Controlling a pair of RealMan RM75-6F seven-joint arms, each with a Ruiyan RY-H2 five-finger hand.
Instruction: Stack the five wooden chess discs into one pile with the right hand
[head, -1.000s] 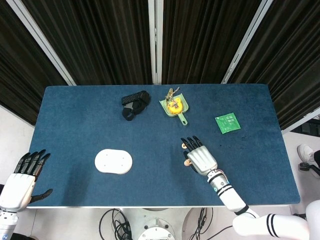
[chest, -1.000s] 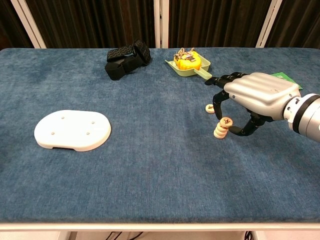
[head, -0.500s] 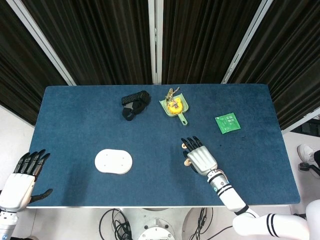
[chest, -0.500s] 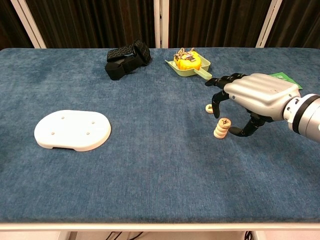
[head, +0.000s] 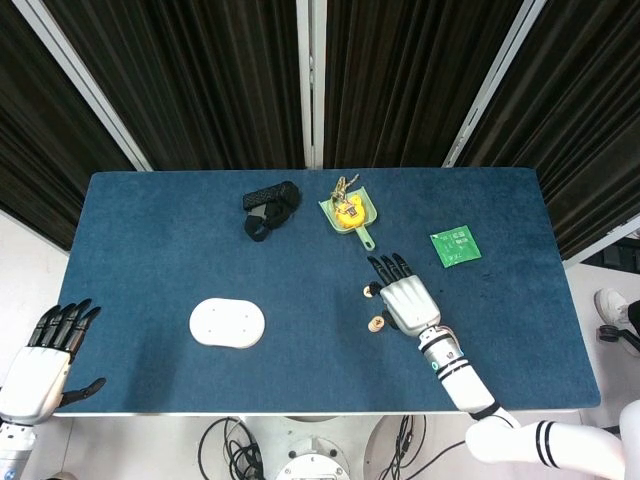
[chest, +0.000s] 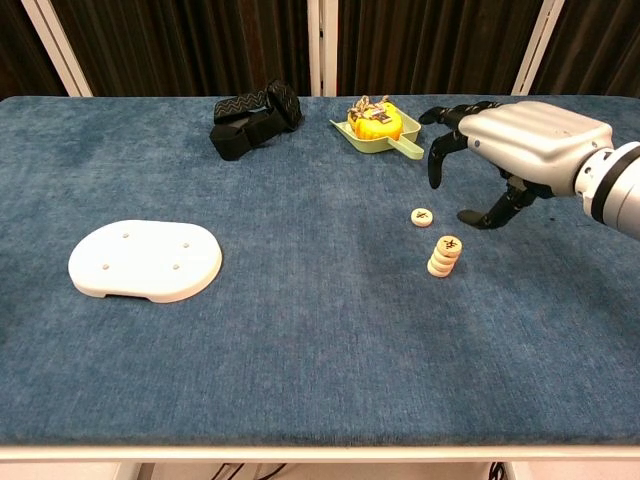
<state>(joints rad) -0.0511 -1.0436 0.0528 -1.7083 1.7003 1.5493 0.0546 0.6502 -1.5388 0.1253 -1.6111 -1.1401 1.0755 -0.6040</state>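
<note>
We have lifted our right hand (chest: 520, 150) away from the pile (chest: 445, 256); it is released, holding nothing. One loose disc (chest: 422, 216) remains to stack.

A stack of discs (chest: 445, 256) stood on the table (chest: 300, 340), a single disc (chest: 423, 216) just behind it. The right hand (chest: 520, 150) hovered behind both. The oval plate (chest: 146, 259) lay far left.
</note>
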